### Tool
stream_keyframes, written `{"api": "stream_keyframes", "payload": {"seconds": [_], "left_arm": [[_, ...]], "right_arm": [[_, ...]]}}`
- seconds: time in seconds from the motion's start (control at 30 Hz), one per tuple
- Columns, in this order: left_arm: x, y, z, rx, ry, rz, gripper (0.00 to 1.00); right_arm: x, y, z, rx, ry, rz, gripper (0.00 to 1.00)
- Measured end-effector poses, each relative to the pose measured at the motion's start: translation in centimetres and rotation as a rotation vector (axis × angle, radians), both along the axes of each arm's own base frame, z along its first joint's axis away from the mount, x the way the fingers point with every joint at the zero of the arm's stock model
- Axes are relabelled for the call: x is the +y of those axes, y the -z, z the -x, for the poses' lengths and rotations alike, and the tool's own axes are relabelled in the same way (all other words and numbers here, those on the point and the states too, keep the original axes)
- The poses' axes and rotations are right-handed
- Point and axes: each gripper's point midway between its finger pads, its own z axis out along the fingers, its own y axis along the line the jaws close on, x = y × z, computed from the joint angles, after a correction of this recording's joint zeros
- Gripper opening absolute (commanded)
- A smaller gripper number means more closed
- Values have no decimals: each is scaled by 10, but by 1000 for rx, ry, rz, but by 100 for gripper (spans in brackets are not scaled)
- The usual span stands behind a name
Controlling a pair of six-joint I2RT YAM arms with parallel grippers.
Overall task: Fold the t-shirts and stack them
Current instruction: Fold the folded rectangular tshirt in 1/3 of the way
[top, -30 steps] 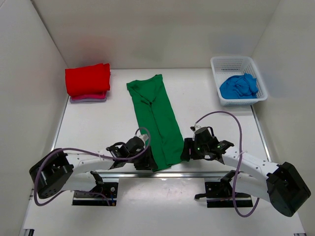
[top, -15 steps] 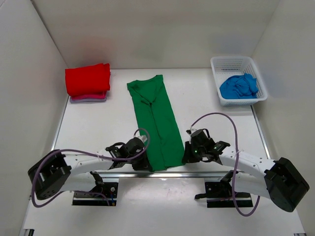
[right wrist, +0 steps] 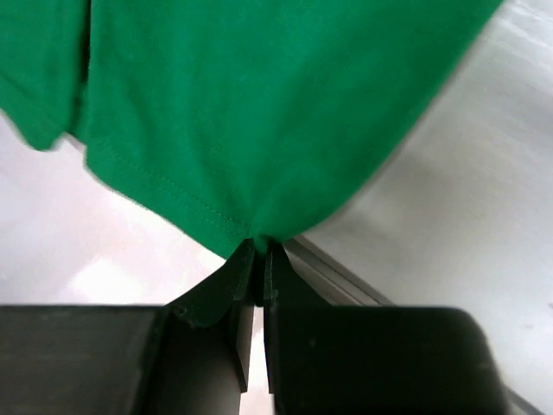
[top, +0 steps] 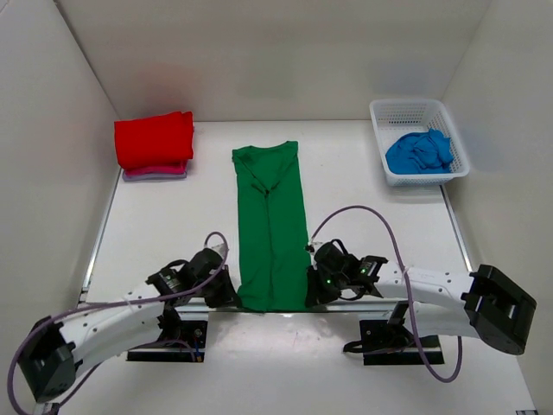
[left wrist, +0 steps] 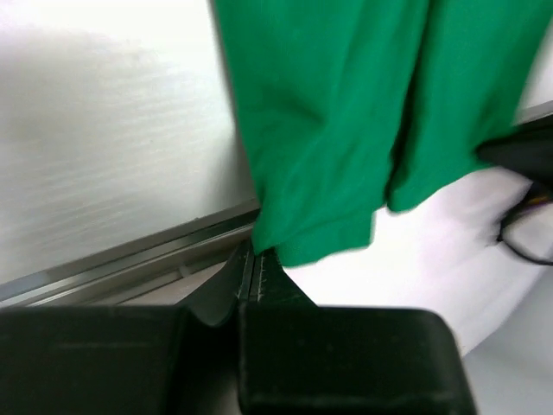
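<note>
A green t-shirt [top: 271, 226] lies as a long narrow strip down the middle of the table, its V-neck at the far end. My left gripper [top: 235, 296] is shut on its near left hem corner [left wrist: 275, 244]. At the near right hem corner [right wrist: 256, 232], my right gripper [top: 308, 294] is shut too. The hem reaches the table's front edge. A folded red t-shirt [top: 155, 138] rests on a pink one [top: 155, 172] at the far left. A crumpled blue t-shirt [top: 418, 151] fills the basket.
The white mesh basket [top: 389, 111] stands at the far right corner. A metal rail [top: 216, 306] runs along the table's near edge, under both grippers. White walls close in the table on the left, back and right.
Both grippers closed on the green t-shirt's hem corners and pulled it toward the near edge. The shirt straightened from a slant into a strip squared to the table.
</note>
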Motion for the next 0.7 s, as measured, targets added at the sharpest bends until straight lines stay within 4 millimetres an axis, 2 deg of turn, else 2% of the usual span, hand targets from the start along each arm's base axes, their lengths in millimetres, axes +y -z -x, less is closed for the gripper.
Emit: {"api": "stream_keyframes", "payload": {"seconds": [0.1,0.17,0.33,0.5,0.7], "left_arm": [[6,-15,-15,-52,-76,48,0],[10,-26,-28,-85,-127,64,0],[11,-45,-57,-114,-166,38,0],[-2,-54,-81,-105,-119,-19,0],[-4,-77,-139,-155,-149,-28,0]], "right_arm": [[-2,-7,-2,-1,7,-3,0],[2,-18,-13,-9,20,-19,0],[17,-53,-55,-68,40,-70,0],[17,-65,-92,-86,53,-55,0],[10,-84,-148,-118,72,-41,0]]}}
